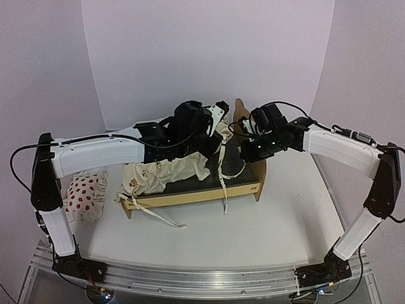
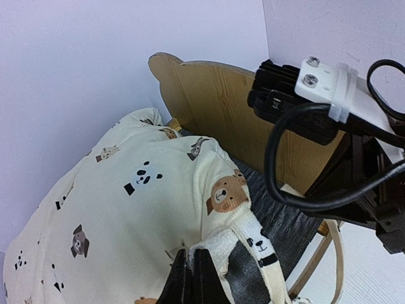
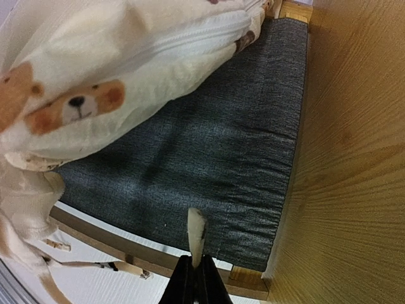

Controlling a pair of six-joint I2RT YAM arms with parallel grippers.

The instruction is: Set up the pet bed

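Pet bed (image 1: 190,195) in the middle of the worktop (image 1: 253,234), cushion (image 1: 161,174) only half on, both arms crowded at the headboard (image 2: 215,101) end.

Bed stands upright, headboard to the robot's right, grey base (image 3: 209,152) mostly bare at that end and the cushion bunched over the foot end. Left jaws are closed tight on the cushion's edge. Right jaws are pinched flat on a thin cream tie (image 3: 196,228) just above the base. Risks, IMO: that tie is a slim grip & could slip out. A hard pull might drag or tip the frame, which looks light. Loose ties (image 1: 222,180) hang over the front rail & could snag. The two wrists are v. close, w/ R's cable (image 2: 271,159) right by L. Spotted pillow (image 1: 85,193) lies on the worktop near the foot end, not in the way.
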